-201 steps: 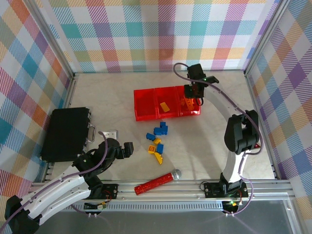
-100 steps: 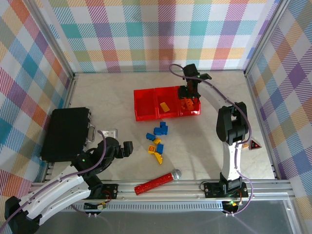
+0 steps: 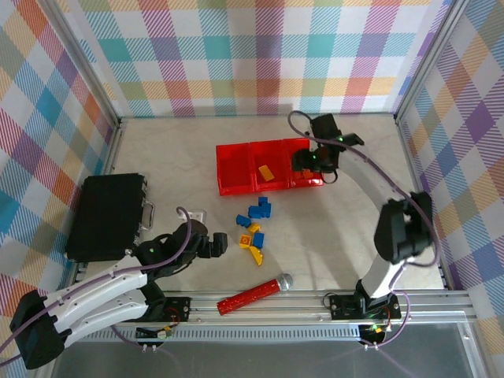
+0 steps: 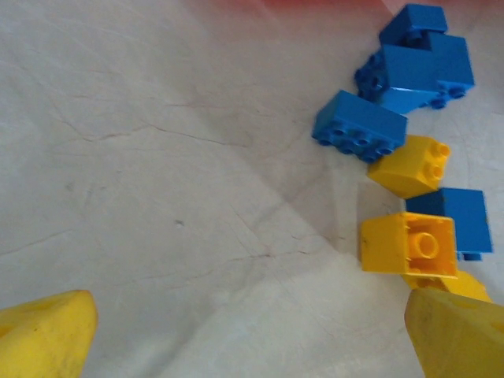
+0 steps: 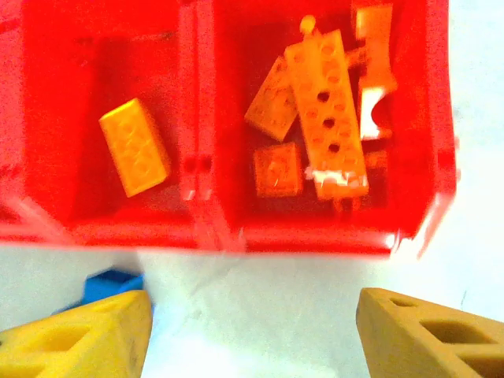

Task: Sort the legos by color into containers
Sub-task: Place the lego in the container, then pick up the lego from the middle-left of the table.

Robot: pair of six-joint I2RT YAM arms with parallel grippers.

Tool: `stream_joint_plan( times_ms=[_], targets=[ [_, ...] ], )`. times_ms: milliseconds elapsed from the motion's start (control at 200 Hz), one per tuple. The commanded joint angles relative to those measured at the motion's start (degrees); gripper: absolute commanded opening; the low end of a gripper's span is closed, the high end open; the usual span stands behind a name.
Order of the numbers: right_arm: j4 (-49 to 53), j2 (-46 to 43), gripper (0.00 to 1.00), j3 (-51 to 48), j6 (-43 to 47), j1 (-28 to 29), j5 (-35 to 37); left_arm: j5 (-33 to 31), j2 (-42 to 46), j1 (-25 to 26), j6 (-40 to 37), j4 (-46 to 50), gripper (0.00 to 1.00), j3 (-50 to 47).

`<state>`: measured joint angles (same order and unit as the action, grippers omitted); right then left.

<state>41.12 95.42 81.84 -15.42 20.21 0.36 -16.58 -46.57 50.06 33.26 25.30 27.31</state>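
Observation:
Three joined red containers [image 3: 236, 161] stand at mid-table. The middle one holds a yellow lego [image 5: 135, 147]. The right one holds several orange legos [image 5: 327, 110]. My right gripper [image 3: 309, 164] hovers at the right bin's near wall, open and empty [image 5: 252, 339]. Loose blue legos [image 4: 360, 126] and yellow legos [image 4: 408, 244] lie in a cluster [image 3: 253, 228] on the table in front of the bins. My left gripper [image 3: 216, 244] is just left of that cluster, low over the table and open with bare table between its fingers [image 4: 252, 346].
A black box [image 3: 106, 215] lies at the left edge. A long red studded stick [image 3: 253, 295] with a silver ball end rests near the front rail. A small pale block [image 3: 195, 213] sits right of the box. Checked walls enclose the table.
The right gripper's jaws have widened over the right bin and it has shifted slightly toward the bin's near edge. The left gripper has moved right, closer to the loose legos.

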Motion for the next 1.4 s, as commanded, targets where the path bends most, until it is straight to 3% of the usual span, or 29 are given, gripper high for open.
stream_joint_plan(
  times_ms=[0, 215, 445, 620, 890, 1395],
  targets=[
    [-2.7, -7.5, 0.7, -8.0, -4.8, 0.1, -6.6, -1.1, -2.3, 3.7, 2.7, -1.3, 1.0, 4.1],
    [-5.3, -20.6, 0.69, -23.1, -10.5, 1.8, -8.9, -2.8, -14.1, 12.8, 3.9, 0.3, 1.0, 11.8],
    [-3.5, -28.4, 0.7, -29.4, -10.8, 1.9, -5.0, -0.1, -26.1, 13.7, 1.3, 6.3, 1.0, 21.1],
    [-3.4, -27.6, 0.7, -29.4, -9.4, 1.9, -5.3, 0.9, -33.2, 13.7, 1.6, 10.2, 1.0, 25.3],
    [-3.4, -24.8, 0.7, -29.0, -8.0, 1.9, -4.8, 2.7, -36.8, 12.0, 0.5, 11.3, 1.0, 26.4],
    [-0.7, -21.0, 0.69, -28.1, -4.6, 2.0, -2.3, 5.9, -42.0, 6.4, -1.6, 13.4, 0.87, 30.1]
  ],
)
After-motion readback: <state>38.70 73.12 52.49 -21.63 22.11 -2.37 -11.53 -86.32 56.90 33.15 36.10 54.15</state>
